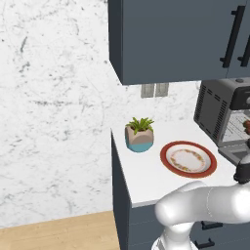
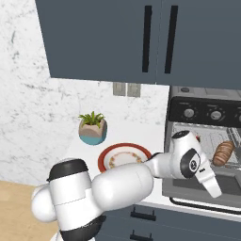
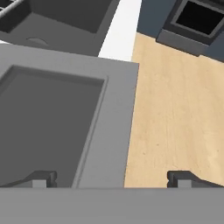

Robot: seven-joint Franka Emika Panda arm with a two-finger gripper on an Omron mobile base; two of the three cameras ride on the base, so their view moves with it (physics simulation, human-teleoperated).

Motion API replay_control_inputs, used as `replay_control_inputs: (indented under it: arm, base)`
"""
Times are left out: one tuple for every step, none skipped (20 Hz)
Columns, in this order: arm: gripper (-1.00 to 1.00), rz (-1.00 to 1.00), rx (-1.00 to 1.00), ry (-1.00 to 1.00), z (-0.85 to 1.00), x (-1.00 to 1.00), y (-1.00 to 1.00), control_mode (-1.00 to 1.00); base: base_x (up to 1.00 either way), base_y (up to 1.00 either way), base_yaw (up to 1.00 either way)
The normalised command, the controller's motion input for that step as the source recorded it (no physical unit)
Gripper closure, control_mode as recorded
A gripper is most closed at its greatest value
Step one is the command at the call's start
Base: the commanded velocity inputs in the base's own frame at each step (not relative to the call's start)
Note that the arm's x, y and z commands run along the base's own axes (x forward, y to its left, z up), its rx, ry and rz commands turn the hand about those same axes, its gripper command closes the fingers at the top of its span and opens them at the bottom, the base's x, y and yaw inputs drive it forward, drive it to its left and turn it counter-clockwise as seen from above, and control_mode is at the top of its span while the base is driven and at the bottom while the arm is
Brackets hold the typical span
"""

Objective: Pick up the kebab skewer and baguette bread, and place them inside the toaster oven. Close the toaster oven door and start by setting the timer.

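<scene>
The toaster oven [image 2: 207, 110] stands on the counter at the right with its door [image 2: 186, 187] folded down flat. On its rack lies the tan baguette bread [image 2: 222, 153]. A reddish bit of the kebab skewer [image 1: 246, 128] shows inside the oven [image 1: 215, 114] at the frame's edge. My gripper [image 2: 212, 184] hangs open over the lowered door, pointing down, with nothing between its fingers. The hand view looks down on the door [image 3: 65, 118] and its glass pane, with my gripper [image 3: 113, 178] at the bottom, jaws wide apart over the door's right edge.
An empty red-rimmed plate [image 1: 168, 168] lies on the white counter left of the oven. A potted plant [image 1: 139, 134] stands behind it. Dark cabinets hang overhead. Knobs sit on the oven's top panel. Wooden floor [image 3: 175, 109] lies below the door's edge.
</scene>
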Motion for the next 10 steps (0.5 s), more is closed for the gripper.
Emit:
replay_control_inputs:
  arm:
    - [-1.00, 0.00, 0.09, 0.07, 0.00, 0.20, 0.00, -1.00]
    - [-1.00, -0.01, 0.11, 0.07, 0.00, 0.12, 0.00, -1.00]
    - [-1.00, -0.01, 0.11, 0.05, 0.00, 0.10, 0.00, -1.00]
    - [-1.00, -0.01, 0.11, 0.05, 0.00, 0.07, 0.00, -1.00]
    - [-1.00, -0.02, 0.13, 0.02, 0.00, 0.11, 0.00, -1.00]
    - [-1.00, -0.03, 0.13, 0.00, 0.00, 0.04, 0.00, -1.00]
    - [-1.00, -0.03, 0.13, 0.00, 0.00, 0.09, 0.00, -1.00]
    - [-1.00, -0.03, 0.13, 0.00, 0.00, 0.02, 0.00, -1.00]
    - [-1.00, -0.03, 0.15, 0.00, 0.00, 0.00, 0.00, -1.00]
    - [-1.00, -0.03, 0.15, 0.00, 0.02, 0.00, 0.00, -1.00]
  base:
    - [0.00, 0.00, 0.00]
    - [0.00, 0.00, 0.00]
    - [0.00, 0.00, 0.00]
    - [0.00, 0.00, 0.00]
    - [0.00, 0.00, 0.00]
    - [0.00, 0.00, 0.00]
    - [0.00, 0.00, 0.00]
    - [0.00, 0.00, 0.00]
    - [0.00, 0.00, 0.00]
    - [0.00, 0.00, 0.00]
